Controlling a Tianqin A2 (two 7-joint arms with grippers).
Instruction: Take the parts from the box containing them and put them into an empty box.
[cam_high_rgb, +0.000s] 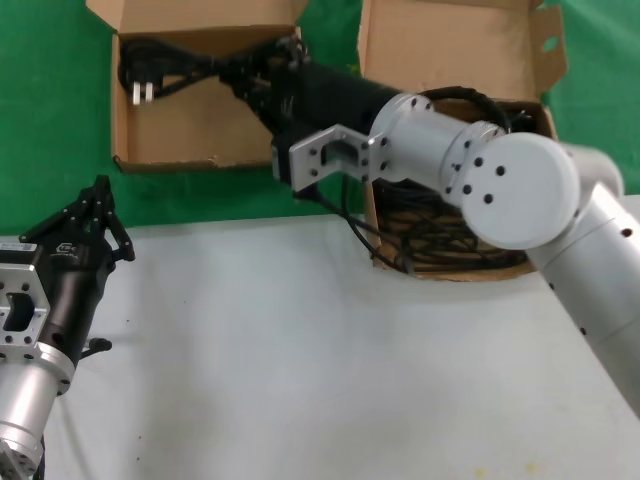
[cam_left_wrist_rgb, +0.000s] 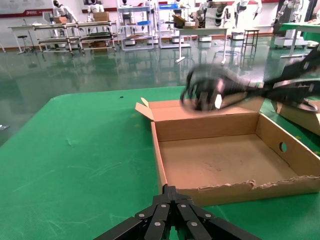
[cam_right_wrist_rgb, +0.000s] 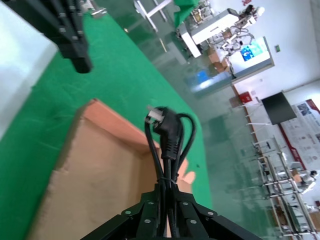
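Observation:
My right gripper (cam_high_rgb: 240, 72) reaches across to the squarish shallow empty box (cam_high_rgb: 190, 135) and is shut on a black power cord (cam_high_rgb: 165, 75). The cord's plug hangs over the box's left part. In the right wrist view the gripper (cam_right_wrist_rgb: 167, 189) clamps the looped cord (cam_right_wrist_rgb: 170, 135) above the box floor (cam_right_wrist_rgb: 100, 170). In the left wrist view the cord (cam_left_wrist_rgb: 210, 91) is above the box's far wall (cam_left_wrist_rgb: 205, 125). The larger box (cam_high_rgb: 440, 50), with its notched flap, holds more black cords (cam_high_rgb: 440, 235) under my right arm. My left gripper (cam_high_rgb: 98, 195) is shut and empty, parked at the near left.
The boxes stand on a green cloth (cam_high_rgb: 50, 120). A white tabletop (cam_high_rgb: 300, 350) fills the near area. My right arm's elbow (cam_high_rgb: 510, 190) hangs over the larger box. The left gripper's fingertips (cam_left_wrist_rgb: 171, 190) point at the empty box's torn near wall (cam_left_wrist_rgb: 240, 189).

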